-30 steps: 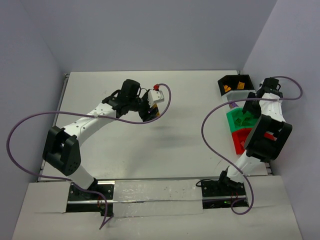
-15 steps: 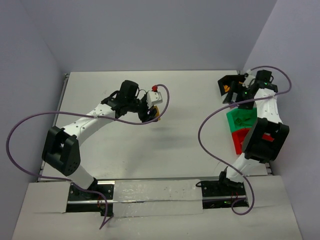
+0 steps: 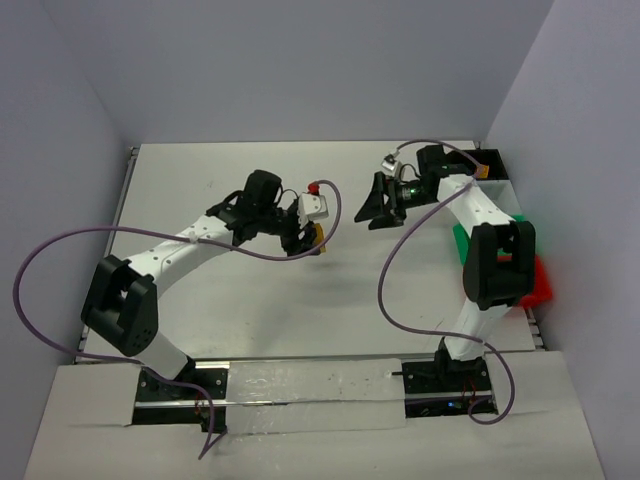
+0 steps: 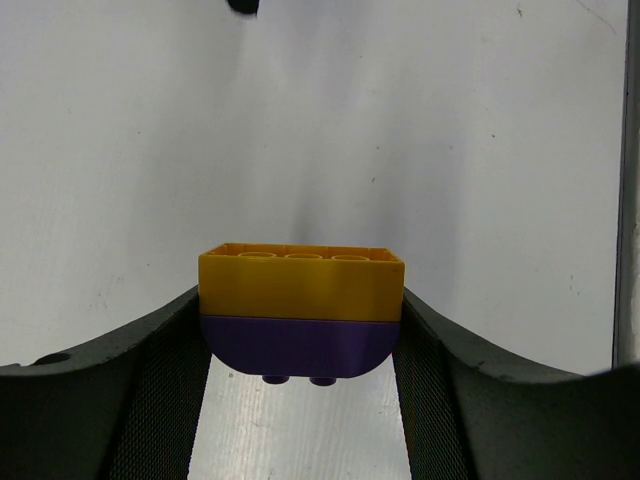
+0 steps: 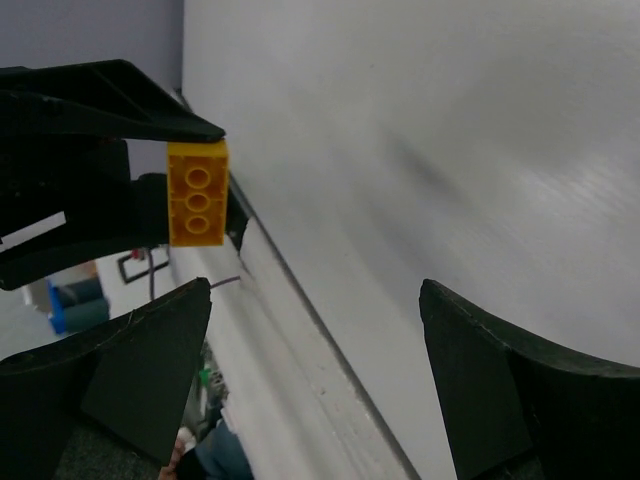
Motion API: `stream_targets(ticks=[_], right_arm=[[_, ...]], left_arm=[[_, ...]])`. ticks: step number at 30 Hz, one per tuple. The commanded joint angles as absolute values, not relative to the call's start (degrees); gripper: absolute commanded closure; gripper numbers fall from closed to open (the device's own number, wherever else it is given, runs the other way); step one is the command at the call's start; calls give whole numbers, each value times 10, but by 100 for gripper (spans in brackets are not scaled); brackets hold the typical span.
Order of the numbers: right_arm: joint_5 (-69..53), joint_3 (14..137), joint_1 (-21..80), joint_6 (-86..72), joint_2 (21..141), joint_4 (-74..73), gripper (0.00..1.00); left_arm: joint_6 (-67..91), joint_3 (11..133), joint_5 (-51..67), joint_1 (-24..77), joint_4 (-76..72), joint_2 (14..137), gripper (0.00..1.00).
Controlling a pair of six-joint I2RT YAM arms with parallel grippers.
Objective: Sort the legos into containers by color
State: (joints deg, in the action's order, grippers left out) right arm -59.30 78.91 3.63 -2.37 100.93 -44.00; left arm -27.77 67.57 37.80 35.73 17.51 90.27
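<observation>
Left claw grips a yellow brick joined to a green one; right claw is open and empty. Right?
Not green: the left wrist view shows the stacked block is yellow and purple. The left claw grips it; the right claw is open and empty.

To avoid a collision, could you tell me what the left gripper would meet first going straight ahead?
Probably the table top, beyond the block it holds; depth is unclear.
</observation>
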Motion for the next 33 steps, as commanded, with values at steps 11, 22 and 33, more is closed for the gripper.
stream_targets(ticks=[11, 22, 33], right_arm=[[-717, 836, 127, -54, 1086, -434, 8], [-743, 865, 157, -34, 1106, -454, 19], [-736, 865, 163, -38, 1114, -449, 86]], left_arm=[[-261, 688, 339, 392, 97, 899, 100], [-259, 703, 332, 410, 101, 916, 100], [-240, 714, 321, 410, 103, 916, 86]])
